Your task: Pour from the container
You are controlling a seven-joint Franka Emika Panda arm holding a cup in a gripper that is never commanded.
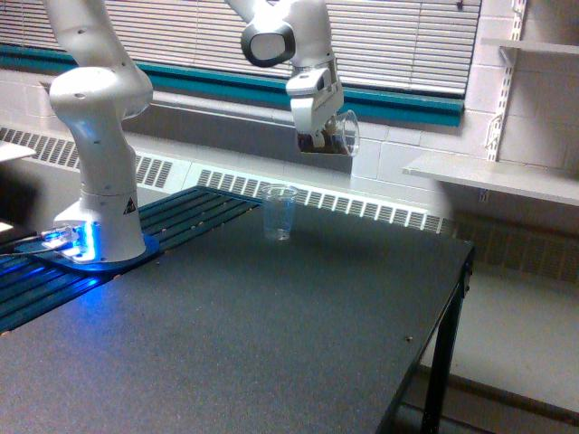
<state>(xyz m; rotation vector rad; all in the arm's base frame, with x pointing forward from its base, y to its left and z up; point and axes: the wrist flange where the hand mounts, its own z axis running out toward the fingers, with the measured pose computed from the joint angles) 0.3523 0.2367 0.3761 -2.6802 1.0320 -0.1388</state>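
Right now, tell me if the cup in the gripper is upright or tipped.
Tipped. The small clear cup lies nearly sideways in the gripper, mouth facing the exterior view's right, up and right of the taller cup.

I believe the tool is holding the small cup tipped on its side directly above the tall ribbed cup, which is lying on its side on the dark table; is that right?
Not quite. The exterior view shows the tall ribbed cup standing upright on the dark table, not lying on its side. The rest holds: the tool grips the small cup tipped on its side, above the ribbed cup.
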